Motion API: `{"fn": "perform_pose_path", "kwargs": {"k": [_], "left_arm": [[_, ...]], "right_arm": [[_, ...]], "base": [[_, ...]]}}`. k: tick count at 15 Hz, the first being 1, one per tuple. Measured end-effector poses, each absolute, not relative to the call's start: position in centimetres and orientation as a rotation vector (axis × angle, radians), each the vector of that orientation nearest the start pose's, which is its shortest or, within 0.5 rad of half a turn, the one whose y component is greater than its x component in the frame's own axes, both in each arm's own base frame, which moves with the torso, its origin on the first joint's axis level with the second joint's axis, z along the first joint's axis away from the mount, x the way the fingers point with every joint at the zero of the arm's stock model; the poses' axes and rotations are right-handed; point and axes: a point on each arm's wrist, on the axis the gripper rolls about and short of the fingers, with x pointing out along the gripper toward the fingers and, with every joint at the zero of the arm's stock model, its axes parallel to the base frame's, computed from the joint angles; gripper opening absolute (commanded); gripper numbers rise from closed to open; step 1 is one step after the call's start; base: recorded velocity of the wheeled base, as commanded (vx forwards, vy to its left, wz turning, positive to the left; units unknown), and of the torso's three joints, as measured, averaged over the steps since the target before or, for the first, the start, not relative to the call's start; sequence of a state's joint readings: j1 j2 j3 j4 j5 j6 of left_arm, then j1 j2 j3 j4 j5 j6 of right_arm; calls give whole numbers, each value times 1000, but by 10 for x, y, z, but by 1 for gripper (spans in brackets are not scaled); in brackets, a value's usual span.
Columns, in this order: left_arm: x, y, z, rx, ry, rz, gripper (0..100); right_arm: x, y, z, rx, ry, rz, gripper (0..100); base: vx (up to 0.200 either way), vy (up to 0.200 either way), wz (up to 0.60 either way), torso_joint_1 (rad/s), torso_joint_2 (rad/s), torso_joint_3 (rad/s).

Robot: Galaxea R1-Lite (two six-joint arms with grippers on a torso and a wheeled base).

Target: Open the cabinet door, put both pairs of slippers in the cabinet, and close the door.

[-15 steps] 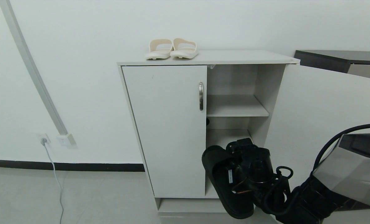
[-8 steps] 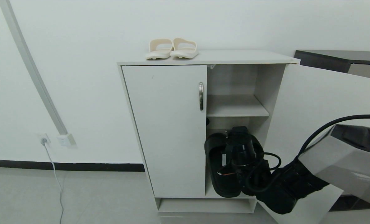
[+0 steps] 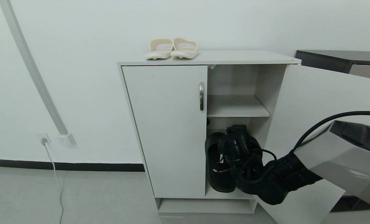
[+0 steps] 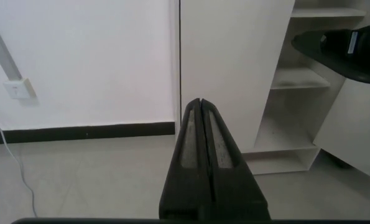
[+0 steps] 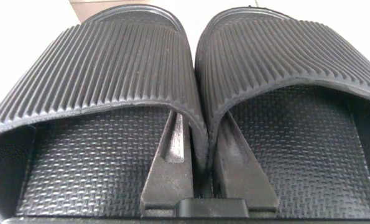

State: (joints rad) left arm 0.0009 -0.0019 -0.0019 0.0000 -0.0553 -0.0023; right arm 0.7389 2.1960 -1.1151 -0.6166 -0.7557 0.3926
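Note:
A white cabinet (image 3: pixel 164 130) stands against the wall with its left door closed and its right door (image 3: pixel 312 102) swung open. The beige slippers (image 3: pixel 172 49) lie side by side on its top. My right gripper (image 3: pixel 231 146) is shut on the black slippers (image 3: pixel 214 161), holding them toes-up in front of the open lower compartment. In the right wrist view the right gripper (image 5: pixel 200 168) pinches the two adjoining ribbed straps of the black slippers (image 5: pixel 129 74) together. My left gripper (image 4: pixel 200 137) is shut and empty, well above the floor in front of the cabinet (image 4: pixel 234 62).
The left door has a metal handle (image 3: pixel 201 96) at its inner edge. A dark table (image 3: pixel 340 59) stands behind the open door on the right. A wall socket with a cable (image 3: pixel 43 140) and a slanted grey conduit (image 3: pixel 32 68) are on the left; grey floor lies in front.
My right arm has carried the black slippers up and forward, from in front of the cabinet's base to just in front of the lower compartment. The beige slippers and doors have not moved.

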Motion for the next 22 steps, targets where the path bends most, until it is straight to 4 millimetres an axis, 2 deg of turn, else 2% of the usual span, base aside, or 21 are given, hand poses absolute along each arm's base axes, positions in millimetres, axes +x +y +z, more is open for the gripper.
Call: {"fn": "perform_pose_path", "kwargs": {"k": [2,8,15,22], "left_arm": [[-23,-1,76,-4,-4,-54,0],[-23,-1,76,-15,-3,-54,0],[-23,-1,76,-9,-3,-54,0],[-23,-1,76,-9,-3,-55,0]], "right_arm": [[315,264,79,70,334,-86,0],[315,266,63,71,342,-69,0],[311,273,32,26,313,12,0],[310,275,18,5,342,28,0]], "base": [[0,-200,0,5,0,5],[0,0,0,0,0,0],[0,0,0,0,0,0],[0,0,0,0,0,0]]}}
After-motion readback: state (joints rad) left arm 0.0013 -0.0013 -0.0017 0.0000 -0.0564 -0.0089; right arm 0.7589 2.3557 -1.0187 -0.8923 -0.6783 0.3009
